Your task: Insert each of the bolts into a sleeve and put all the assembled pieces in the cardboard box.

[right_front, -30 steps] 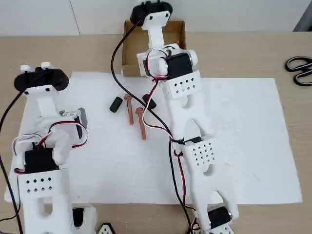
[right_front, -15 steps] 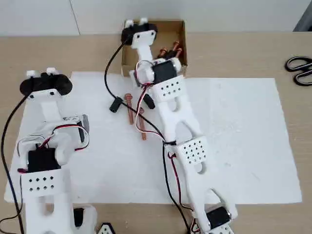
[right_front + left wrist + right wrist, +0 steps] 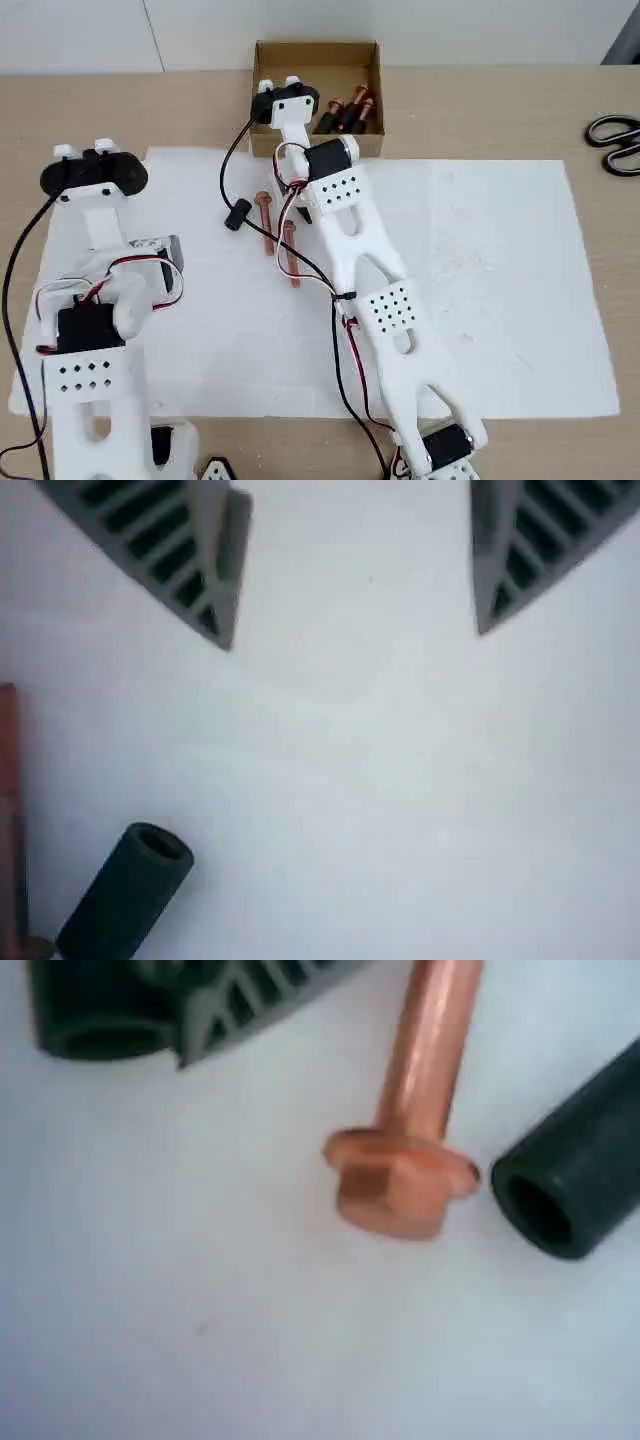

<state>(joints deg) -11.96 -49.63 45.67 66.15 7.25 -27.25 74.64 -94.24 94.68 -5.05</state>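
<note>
2 bolts (image 3: 265, 212) — wht sheet (image 3: 480, 260), tan table (image 3: 500, 110).

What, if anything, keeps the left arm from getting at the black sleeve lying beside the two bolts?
Probably nothing: yes, it looks reachable. The left tool is open above bare white sheet, with the sleeve lying free nearby. The right arm's black cable runs close by and might snag.

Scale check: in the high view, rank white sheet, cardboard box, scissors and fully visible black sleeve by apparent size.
Largest first: white sheet, cardboard box, scissors (cut off at the frame edge), black sleeve.
</note>
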